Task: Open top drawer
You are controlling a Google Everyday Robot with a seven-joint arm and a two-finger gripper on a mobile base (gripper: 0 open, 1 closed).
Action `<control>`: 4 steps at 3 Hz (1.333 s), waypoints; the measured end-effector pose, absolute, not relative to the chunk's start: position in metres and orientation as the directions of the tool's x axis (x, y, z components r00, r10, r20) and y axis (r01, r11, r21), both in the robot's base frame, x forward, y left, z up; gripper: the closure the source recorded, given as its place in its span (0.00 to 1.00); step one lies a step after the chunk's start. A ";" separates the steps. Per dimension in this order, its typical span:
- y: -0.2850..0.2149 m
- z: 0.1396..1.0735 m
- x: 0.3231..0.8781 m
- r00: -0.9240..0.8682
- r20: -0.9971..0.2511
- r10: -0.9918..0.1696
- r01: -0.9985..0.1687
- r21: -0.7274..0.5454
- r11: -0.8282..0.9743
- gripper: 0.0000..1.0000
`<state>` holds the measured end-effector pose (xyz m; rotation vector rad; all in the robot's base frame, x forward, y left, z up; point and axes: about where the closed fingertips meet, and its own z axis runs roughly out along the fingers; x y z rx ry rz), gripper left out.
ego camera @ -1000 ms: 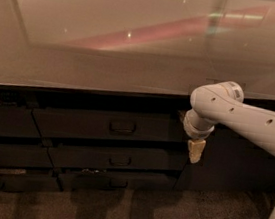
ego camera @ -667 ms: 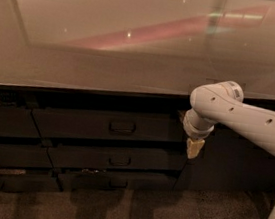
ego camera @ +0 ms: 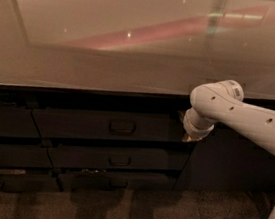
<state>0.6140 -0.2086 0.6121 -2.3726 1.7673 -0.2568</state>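
The top drawer (ego camera: 75, 123) is the wide dark front just under the countertop, with a small loop handle (ego camera: 122, 127) at its centre. The white arm (ego camera: 247, 118) reaches in from the right. Its gripper (ego camera: 190, 136) points down beside the drawer's right edge, well to the right of the handle. The wrist hides most of the gripper. I cannot tell whether it touches the drawer front.
A pale glossy countertop (ego camera: 132, 75) overhangs the drawers. Two shallower dark drawers (ego camera: 118, 160) sit below the top one. More dark drawer fronts (ego camera: 4, 124) stand at the left. Dark carpet (ego camera: 164, 216) covers the floor in front.
The gripper has partly closed beside the drawer's right edge. The drawers have not moved.
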 end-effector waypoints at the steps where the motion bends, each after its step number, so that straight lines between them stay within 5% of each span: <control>1: -0.209 0.612 0.614 0.282 0.035 -0.959 -0.929 -0.239 -0.282 0.89; 2: -0.209 0.612 0.614 0.282 0.035 -0.959 -0.929 -0.239 -0.282 1.00; 4: -0.209 0.618 0.617 0.282 0.035 -0.959 -0.929 -0.239 -0.282 1.00</control>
